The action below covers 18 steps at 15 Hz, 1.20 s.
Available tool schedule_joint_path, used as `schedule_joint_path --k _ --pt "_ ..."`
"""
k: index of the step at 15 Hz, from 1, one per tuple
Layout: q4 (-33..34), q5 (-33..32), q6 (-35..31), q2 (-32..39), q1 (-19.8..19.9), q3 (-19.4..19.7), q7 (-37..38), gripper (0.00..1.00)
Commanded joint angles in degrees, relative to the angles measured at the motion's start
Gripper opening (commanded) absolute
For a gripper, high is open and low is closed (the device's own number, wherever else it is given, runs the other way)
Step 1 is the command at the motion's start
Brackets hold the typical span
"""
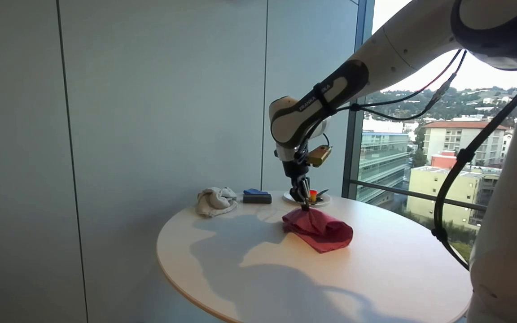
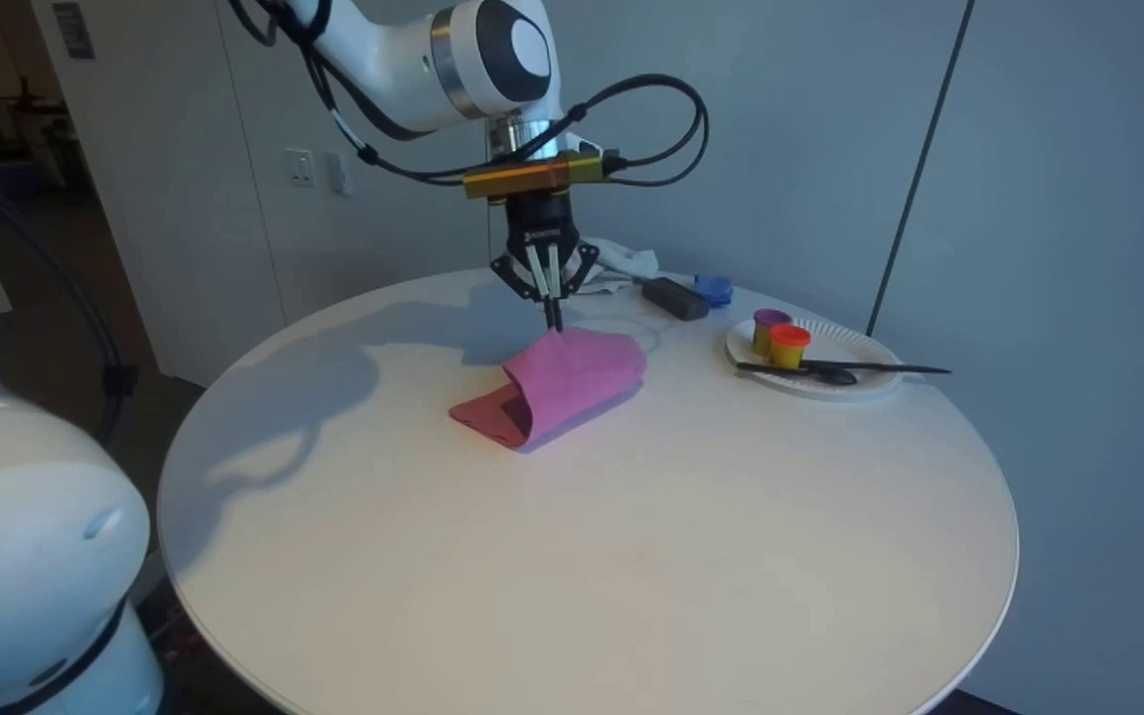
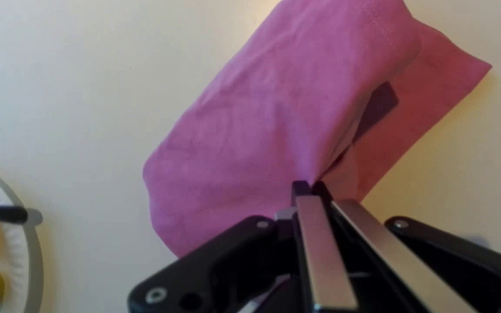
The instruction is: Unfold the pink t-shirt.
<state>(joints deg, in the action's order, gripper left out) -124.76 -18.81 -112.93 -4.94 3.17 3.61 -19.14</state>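
Gripped but not yet opened: the pink t-shirt (image 2: 582,377)

The pink t-shirt lies on the table (image 2: 632,556), folded over itself in a loose roll, with a redder flap flat beneath its open side. The gripper (image 2: 554,320) is closed on the cloth, which rises to a small peak at the tips. The hold sits beside the mouth of the fold, probably so that the upper layer can be pulled off the lower one; whether a single layer is caught cannot be told. A deeper bite would likely drag the whole bundle along.

By the table's edge, a white paper plate (image 2: 845,343) serves as a tray. On it the orange-lidded tub (image 2: 788,348) and the purple-lidded tub (image 2: 768,330) stand upright, side by side; their lids hide what is inside. A black spoon (image 2: 835,376) and a second black utensil (image 2: 895,367) lie there too, the utensil reaching well past the rim. Farther along are a dark block (image 1: 257,198), a blue item (image 1: 254,191) and a crumpled pale cloth (image 1: 216,202), set aside, it seems, to leave the shirt room to spread
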Motion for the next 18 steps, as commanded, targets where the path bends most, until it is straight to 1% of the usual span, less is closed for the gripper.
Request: schedule_joint_path --k 1,5,8,10,13,15,17,18 --pt "5.08 4.13 3.25 -2.20 -4.38 -3.70 -6.00 0.03" --pt "10.81 9.59 3.37 -3.28 -8.09 -5.80 -13.90 0.03" --pt "13.99 14.85 2.94 -4.59 -9.89 -5.77 -21.34 0.03" --pt "15.40 18.92 1.89 -5.44 -10.32 -5.12 -26.72 0.03" --pt "15.43 26.26 -3.50 -5.32 -9.19 -1.96 -36.58 0.03" --pt "15.17 35.25 -3.86 -3.58 -8.17 1.70 -44.11 0.03" --pt "13.98 44.11 -4.71 -1.50 -6.19 4.93 -50.39 0.03" --pt "13.48 48.76 -4.99 -0.30 -4.95 6.44 -54.74 0.03"
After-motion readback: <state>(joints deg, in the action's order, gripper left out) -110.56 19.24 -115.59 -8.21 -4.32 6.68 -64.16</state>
